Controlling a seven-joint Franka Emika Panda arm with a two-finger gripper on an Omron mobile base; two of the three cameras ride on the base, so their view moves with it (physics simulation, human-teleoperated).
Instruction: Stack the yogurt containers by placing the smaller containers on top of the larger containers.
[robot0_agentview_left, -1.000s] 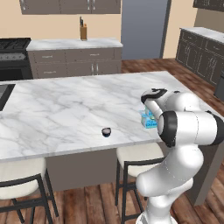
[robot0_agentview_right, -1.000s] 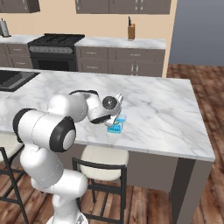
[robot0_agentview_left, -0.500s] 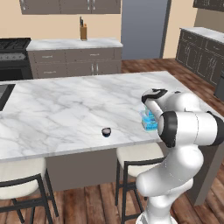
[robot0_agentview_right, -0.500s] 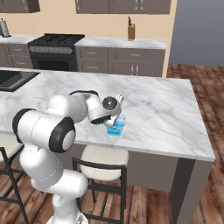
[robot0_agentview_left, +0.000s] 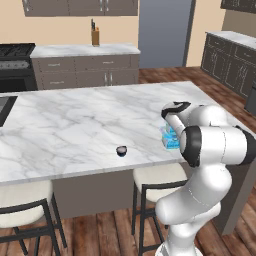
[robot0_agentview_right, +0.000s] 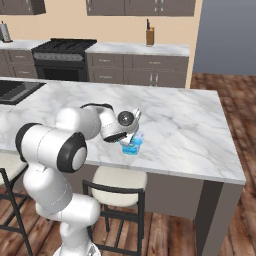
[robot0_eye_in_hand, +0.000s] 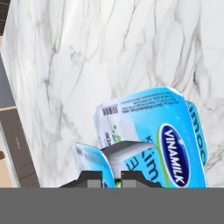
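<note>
We are pinching our tool (robot0_eye_in_hand: 111, 177) narrowly onto the blue yogurt tub (robot0_eye_in_hand: 153, 131) just ahead on the marble surface (robot0_agentview_left: 75, 125) — dark cup (robot0_agentview_left: 121, 150) sitting well aside.

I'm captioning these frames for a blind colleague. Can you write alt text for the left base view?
A white robot arm bends over a marble kitchen island, its hand down at a light-blue yogurt tub near the front edge. A tiny dark cup sits apart to the tub's left; two stools stand below.
</note>
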